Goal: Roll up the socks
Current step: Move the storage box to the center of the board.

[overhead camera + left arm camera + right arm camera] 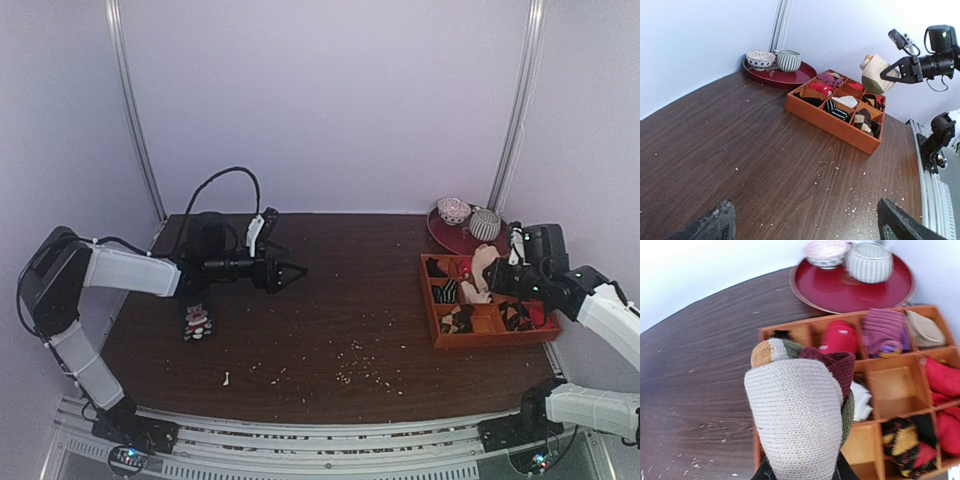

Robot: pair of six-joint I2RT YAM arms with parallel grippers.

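Observation:
The socks (483, 268) are a rolled cream knitted bundle with dark-red, orange and green parts. My right gripper (497, 277) is shut on them and holds them in the air above the orange compartment tray (440, 335). In the right wrist view the bundle (795, 415) fills the middle and hides most of my dark fingers (846, 474). The left wrist view shows the bundle (874, 74) held above the tray's far side. My left gripper (298, 271) is open and empty above the table's left-middle; its jaws stand wide apart (805, 230).
The tray (825, 120) holds several sock bundles, with some compartments empty (890, 385). A red plate (450, 238) with two bowls stands behind it. A small dark patterned sock (196, 318) lies under the left arm. Crumbs (355, 375) dot the wooden table.

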